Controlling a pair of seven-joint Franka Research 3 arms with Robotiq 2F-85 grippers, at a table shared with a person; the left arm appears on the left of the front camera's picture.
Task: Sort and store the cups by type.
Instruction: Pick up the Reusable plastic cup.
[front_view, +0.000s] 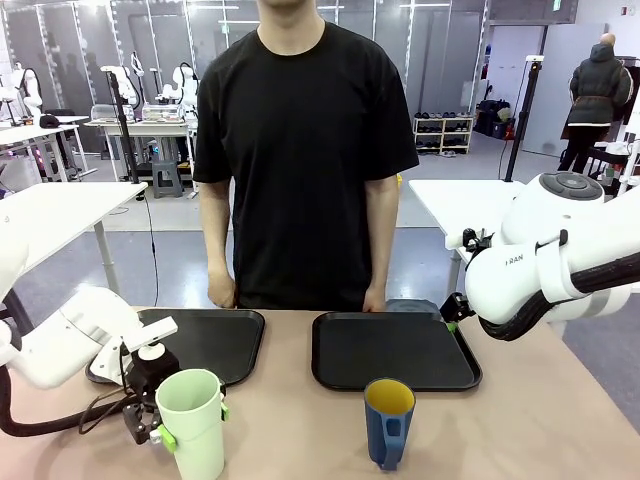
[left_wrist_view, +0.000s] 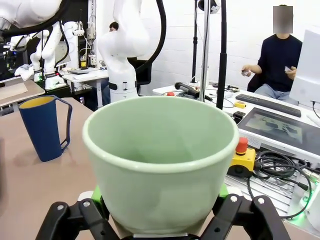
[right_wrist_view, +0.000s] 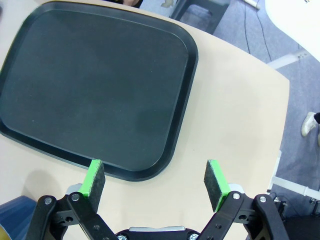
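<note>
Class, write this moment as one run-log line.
left jaws: shut on tall pale green plastic tumbler; right jaws: open, empty; dark blue handled mug: on table

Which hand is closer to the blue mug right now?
Right. The right hand hangs open above the tray edge beside the blue mug; the left hand is farther off, around the green tumbler.

The left tray (front_view: 225, 338) and right tray (front_view: 395, 350) lie side by side on the table (front_view: 300, 430), before the person (front_view: 300, 150). Nearer me, the tumbler (front_view: 190, 415) sits in my left gripper (front_view: 195, 424), the mug (front_view: 388, 425) to its right, before the right tray.
</note>
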